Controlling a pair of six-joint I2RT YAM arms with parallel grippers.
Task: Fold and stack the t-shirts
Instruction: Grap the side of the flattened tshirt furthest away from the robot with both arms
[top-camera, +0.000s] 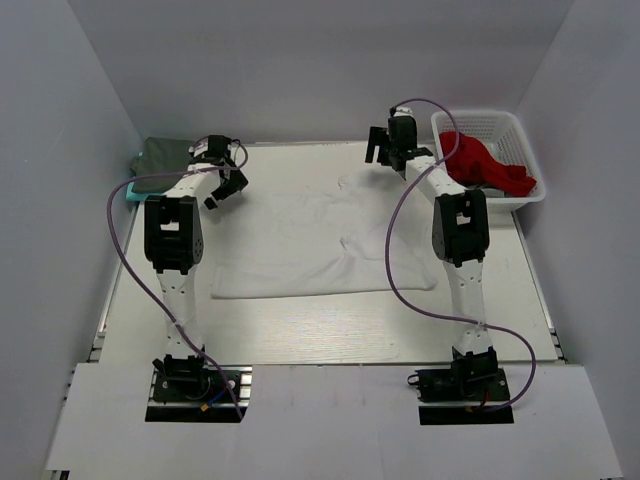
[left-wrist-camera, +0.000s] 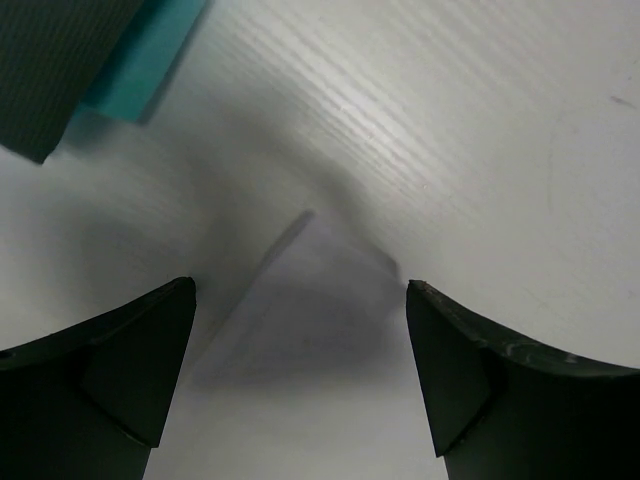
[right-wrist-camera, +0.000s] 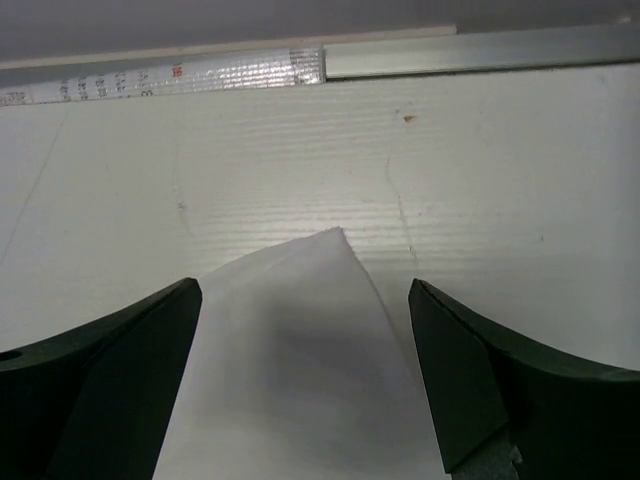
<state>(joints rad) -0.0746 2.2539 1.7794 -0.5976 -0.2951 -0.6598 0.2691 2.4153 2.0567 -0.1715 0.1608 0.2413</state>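
White cloth takes up the middle of the table: the white t-shirt lies spread out flat there, its far edge rumpled near the right arm. The left gripper hangs over the far left corner of this shirt with its fingers spread wide and nothing held between them. In its wrist view a blurred corner of the white cloth lies below the gap between the fingers, and I cannot tell whether they touch it. The right gripper is over the far right part of the shirt, likewise wide open and empty. A pointed corner of white cloth lies on the table beneath the gap between its two dark fingers, and a metal rail runs along the table's far edge beyond it.

At the far left corner of the table, well apart from the white shirt, the dark grey-green t-shirt lies folded on top of the teal t-shirt, whose edge shows beneath it. At the far right stands a white lattice basket, just beside the right arm, and the red cloth is heaped inside it, partly draped toward its near wall.
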